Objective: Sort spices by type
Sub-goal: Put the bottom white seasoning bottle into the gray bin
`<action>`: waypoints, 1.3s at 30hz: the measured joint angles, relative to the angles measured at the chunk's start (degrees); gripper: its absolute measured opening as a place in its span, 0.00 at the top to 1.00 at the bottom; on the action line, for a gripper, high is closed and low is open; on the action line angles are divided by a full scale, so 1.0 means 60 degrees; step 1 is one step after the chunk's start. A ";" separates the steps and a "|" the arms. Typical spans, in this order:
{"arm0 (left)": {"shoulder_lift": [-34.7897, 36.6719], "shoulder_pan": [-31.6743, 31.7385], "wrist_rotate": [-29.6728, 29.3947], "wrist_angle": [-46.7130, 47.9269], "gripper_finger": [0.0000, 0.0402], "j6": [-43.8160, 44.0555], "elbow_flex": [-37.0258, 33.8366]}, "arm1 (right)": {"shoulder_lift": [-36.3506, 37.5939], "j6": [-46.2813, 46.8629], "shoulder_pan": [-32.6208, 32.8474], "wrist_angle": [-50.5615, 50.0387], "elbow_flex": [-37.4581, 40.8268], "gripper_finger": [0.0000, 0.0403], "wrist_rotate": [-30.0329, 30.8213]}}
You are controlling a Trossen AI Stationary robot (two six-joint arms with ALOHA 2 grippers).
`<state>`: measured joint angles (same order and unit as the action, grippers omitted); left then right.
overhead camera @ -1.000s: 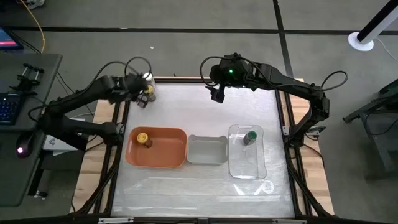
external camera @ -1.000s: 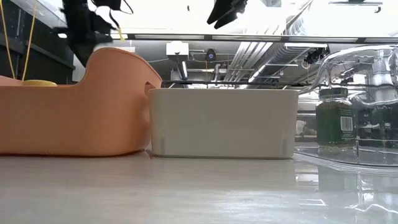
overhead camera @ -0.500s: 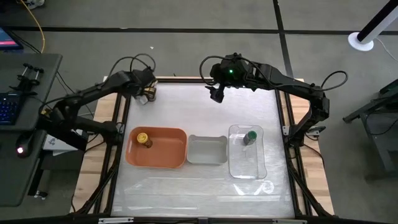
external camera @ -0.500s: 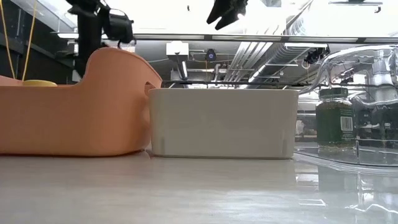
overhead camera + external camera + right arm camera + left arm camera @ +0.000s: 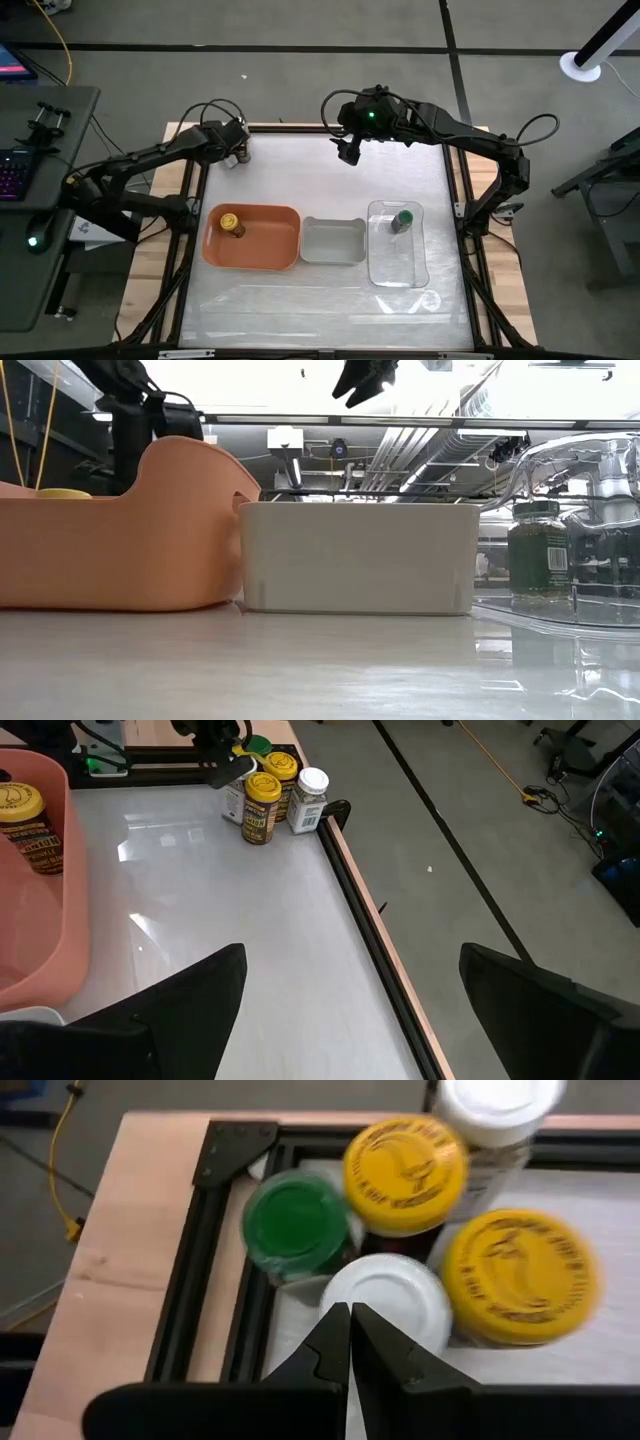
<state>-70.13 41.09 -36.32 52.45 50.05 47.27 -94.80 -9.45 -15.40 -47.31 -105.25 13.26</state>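
Five spice jars (image 5: 237, 155) bunched at the far-left corner of the bench (image 5: 300, 180), touching or nearly touching each other. Lids in the left wrist view: green lid (image 5: 297, 1222), yellow lid (image 5: 404, 1162), white lid (image 5: 385, 1295), second yellow lid (image 5: 520, 1276), second white lid (image 5: 497, 1102). Already sorted: one yellow-lid jar (image 5: 231, 222) upright in the orange tray (image 5: 275, 240), one green-lid jar (image 5: 402, 220) upright in the clear tray (image 5: 395, 265). Grey tray (image 5: 332, 242) between those two, along the near middle.

Left claw (image 5: 349, 1325) right over the cluster, tips pressed together, pinching nothing, aimed down at the edge of the white lid. Right claw (image 5: 348, 152) spread wide, hanging above the far middle of the bench, well apart from the jars.

Change over the last second: left arm swung from just near-left of the cluster to directly above it, fingers gone from almost shut to fully shut. Right arm, trays and sorted jars same as before.

Meaning for the task: no pick yet, count stays at two sorted, five left. Likely lining up on the white-lid jar; needs fingers reopened before descending. Tight packing, so risk of knocking neighbours or failing to fit fingers between jars.
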 joint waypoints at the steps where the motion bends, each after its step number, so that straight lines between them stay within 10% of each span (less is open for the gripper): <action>1: 0.0004 0.0050 -0.0025 -0.0042 1.00 0.0096 -0.0058 | 0.0000 0.0000 0.0000 0.0003 0.0000 0.10 0.0000; 39: -0.0142 -0.0289 -0.0269 -0.1467 1.00 -0.0282 -0.0309 | 0.0000 0.0073 -0.0124 0.0281 0.0000 0.10 0.0005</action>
<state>-70.98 39.35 -37.93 43.65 48.36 45.42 -94.80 -9.02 -16.14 -45.62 -105.25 13.29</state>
